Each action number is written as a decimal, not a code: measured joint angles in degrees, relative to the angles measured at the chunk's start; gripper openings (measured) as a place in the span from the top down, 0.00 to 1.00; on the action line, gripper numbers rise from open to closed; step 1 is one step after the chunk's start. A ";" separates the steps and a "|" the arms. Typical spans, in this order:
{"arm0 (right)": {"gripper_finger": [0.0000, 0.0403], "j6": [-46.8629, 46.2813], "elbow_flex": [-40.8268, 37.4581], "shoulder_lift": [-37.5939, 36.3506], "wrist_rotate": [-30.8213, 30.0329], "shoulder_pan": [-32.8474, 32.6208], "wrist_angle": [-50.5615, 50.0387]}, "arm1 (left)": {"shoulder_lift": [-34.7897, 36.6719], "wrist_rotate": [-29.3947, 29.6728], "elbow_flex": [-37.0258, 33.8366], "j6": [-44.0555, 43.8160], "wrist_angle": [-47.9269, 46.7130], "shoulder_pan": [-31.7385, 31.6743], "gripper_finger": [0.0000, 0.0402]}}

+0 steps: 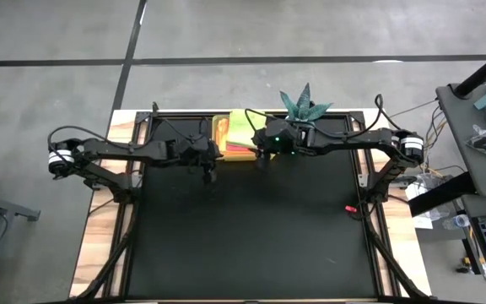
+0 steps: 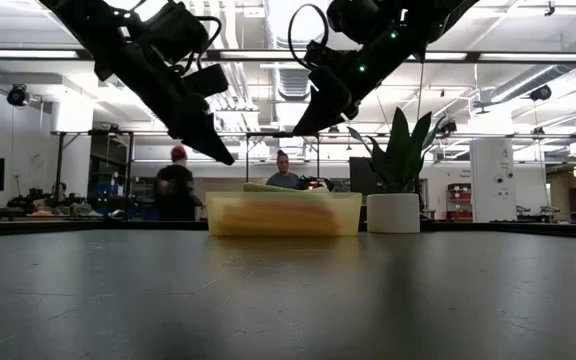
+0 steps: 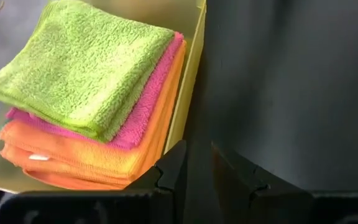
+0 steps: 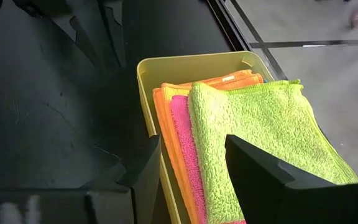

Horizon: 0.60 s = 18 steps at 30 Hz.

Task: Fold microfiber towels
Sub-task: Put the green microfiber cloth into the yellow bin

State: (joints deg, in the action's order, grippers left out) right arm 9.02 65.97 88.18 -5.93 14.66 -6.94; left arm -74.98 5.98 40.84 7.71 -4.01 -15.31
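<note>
A stack of folded microfiber towels (image 1: 241,135) lies in a yellow translucent tray (image 2: 283,215) at the far middle of the black table. The lime green towel (image 3: 86,62) is on top, a pink towel (image 3: 151,106) is under it, and orange towels (image 3: 92,158) are lowest. My left gripper (image 3: 199,158) hovers above the mat beside the tray's left wall. Its fingers stand a narrow gap apart with nothing between them. My right gripper (image 4: 192,142) hangs open, well above the tray's near side (image 2: 300,128), looking down on the stack.
A teal spiky plant in a white pot (image 2: 393,212) stands just right of the tray at the far edge. A small red item (image 1: 351,209) lies on the mat's right side. The black mat (image 1: 243,236) stretches toward the near edge. People stand in the room beyond.
</note>
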 joint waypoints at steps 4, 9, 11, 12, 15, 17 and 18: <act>0.58 0.88 -0.66 0.00 0.02 0.00 0.00 | 0.22 -3.07 0.04 6.47 -2.00 -0.36 0.86; 0.65 1.73 -2.05 0.02 0.15 0.13 2.76 | 0.66 -5.99 0.07 11.68 -2.47 -3.50 0.86; 0.71 2.16 -2.58 0.02 0.39 0.24 4.68 | 0.40 -5.95 0.09 12.30 -2.09 -5.00 0.86; 0.74 2.23 -2.66 0.02 0.39 0.26 5.38 | 0.14 -5.97 0.03 12.39 -0.91 -5.61 0.86; 0.83 2.14 -2.82 0.02 0.39 0.36 6.19 | -0.86 -6.04 -0.20 12.47 3.54 -7.07 0.86; 0.89 2.10 -2.82 0.17 0.38 0.37 6.35 | -2.29 -6.05 -0.20 12.53 8.66 -7.62 0.86; 0.92 2.12 -2.67 0.47 0.37 0.37 6.43 | -3.20 -6.06 -0.20 12.57 11.48 -7.88 0.86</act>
State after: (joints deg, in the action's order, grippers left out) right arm 11.14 63.30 88.65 -5.56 15.03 -0.51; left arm -78.18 -0.08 40.64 20.29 7.47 -23.19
